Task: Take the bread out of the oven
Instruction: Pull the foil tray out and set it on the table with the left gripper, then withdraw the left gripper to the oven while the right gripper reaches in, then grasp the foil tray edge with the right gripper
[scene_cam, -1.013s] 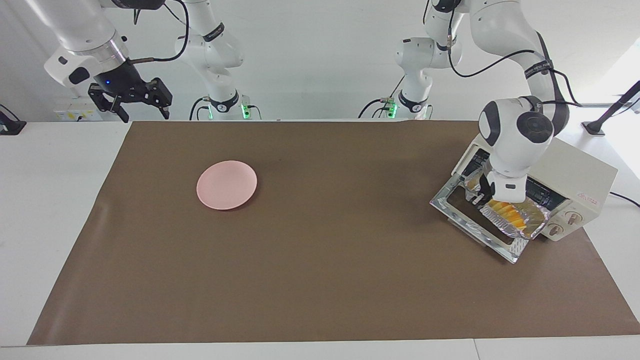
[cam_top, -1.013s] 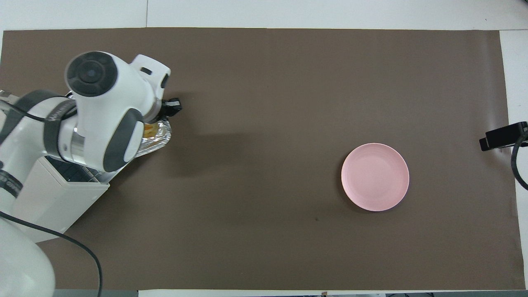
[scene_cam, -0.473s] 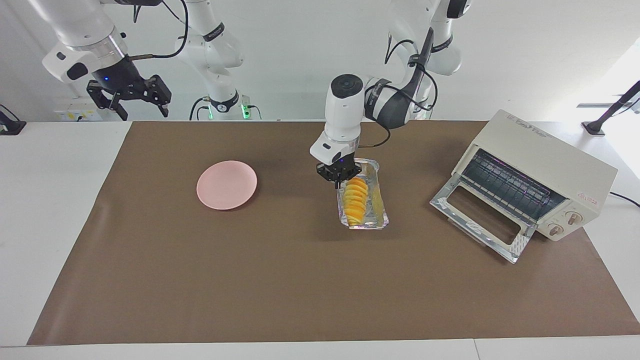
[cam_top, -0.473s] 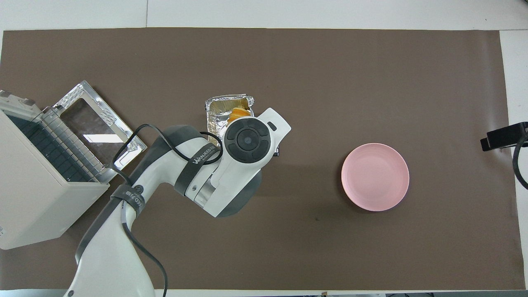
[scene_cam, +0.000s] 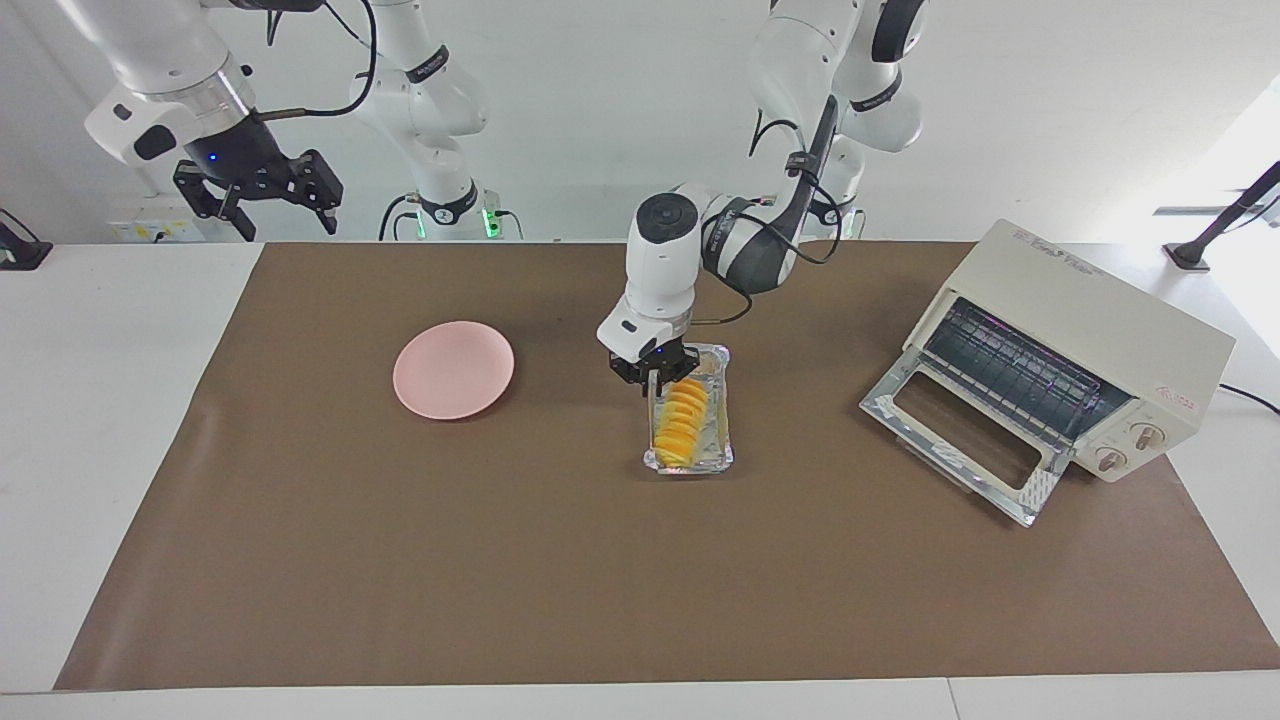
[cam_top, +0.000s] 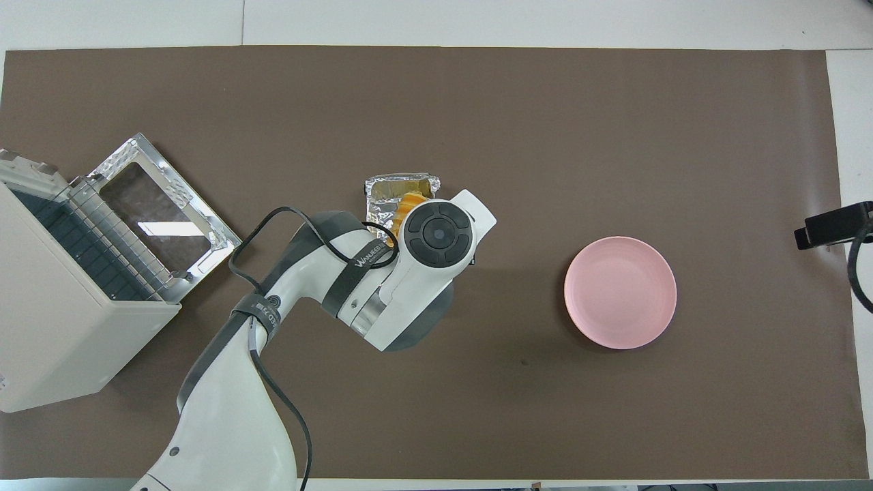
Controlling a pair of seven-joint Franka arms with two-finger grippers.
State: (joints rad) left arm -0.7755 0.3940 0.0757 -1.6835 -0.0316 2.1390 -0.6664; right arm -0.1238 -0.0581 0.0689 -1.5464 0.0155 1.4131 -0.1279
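Bread (scene_cam: 681, 422) in foil tray (scene_cam: 715, 452) under left gripper (scene_cam: 652, 378).

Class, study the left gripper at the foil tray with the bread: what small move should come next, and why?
Probably open the left gripper and lift clear. The foil tray with the bread seems to sit on the mat between the plate and the open, empty oven, so the bread is already out. The right gripper waits.

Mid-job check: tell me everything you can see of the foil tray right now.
The foil tray is a crinkled, shiny silver rectangular pan, lying flat on the brown mat mid-table, between the pink plate and the oven. The ridged yellow-orange bread lies in it lengthwise. The left tool is at its long side nearer the plate, apparently gripping the rim.
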